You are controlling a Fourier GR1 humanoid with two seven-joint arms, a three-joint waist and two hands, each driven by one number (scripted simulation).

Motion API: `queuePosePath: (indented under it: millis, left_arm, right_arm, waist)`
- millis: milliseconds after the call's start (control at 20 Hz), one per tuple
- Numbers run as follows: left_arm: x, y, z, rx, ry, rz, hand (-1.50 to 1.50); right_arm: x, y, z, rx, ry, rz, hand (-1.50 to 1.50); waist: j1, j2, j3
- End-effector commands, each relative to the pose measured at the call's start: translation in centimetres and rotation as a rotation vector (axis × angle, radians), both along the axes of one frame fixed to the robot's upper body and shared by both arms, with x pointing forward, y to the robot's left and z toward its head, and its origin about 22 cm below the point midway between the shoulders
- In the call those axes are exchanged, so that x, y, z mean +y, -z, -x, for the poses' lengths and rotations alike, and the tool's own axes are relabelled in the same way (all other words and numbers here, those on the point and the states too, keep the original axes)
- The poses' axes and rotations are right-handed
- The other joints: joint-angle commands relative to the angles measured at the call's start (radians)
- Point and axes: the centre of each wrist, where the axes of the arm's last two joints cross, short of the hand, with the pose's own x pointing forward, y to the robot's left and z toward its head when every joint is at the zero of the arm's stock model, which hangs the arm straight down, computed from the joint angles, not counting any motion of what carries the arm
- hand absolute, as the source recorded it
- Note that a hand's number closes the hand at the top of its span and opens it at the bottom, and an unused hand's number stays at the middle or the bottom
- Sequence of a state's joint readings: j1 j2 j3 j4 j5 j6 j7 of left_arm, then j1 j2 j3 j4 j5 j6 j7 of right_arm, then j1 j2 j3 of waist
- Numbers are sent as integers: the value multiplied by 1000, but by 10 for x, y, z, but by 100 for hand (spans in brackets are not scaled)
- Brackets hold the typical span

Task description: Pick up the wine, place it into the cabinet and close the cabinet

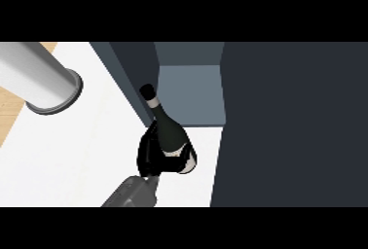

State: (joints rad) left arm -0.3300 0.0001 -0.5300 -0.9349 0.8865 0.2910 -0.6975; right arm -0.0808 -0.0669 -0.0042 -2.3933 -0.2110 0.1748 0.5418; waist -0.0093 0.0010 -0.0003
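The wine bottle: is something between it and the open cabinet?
Nothing visible blocks it. The wine bottle, held by the left hand, already points its neck at the cabinet opening; the dark door stands aside at the right.

1 view only, from the robot's head, pitched steeply down at the white counter (64,160). Faces the dark cabinet (295,121), whose open compartment sits top centre. Close in: the cabinet fills the right half, a grey forearm (131,193) enters at the lower edge.
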Motion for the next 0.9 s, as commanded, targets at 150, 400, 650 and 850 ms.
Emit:
queuePosePath:
  millis: [150,400,650,850]
  left_arm:
    - [0,-7,-29,-27,-13,2,150]
    - [-14,-21,-49,-5,-43,-21,150]
    - [-22,-36,-61,11,-74,-13,150]
    - [-17,-46,-81,-9,-89,5,150]
  right_arm:
    - [5,-9,16,-11,-9,-19,-150]
    - [13,-3,3,-12,-21,-33,-150]
    - [-5,-2,9,5,-36,-27,-150]
    - [4,12,-6,-11,-34,-20,-150]
  waist:
    - [0,-1,0]
    - [-7,1,0]
    - [-10,1,0]
    - [-9,2,0]
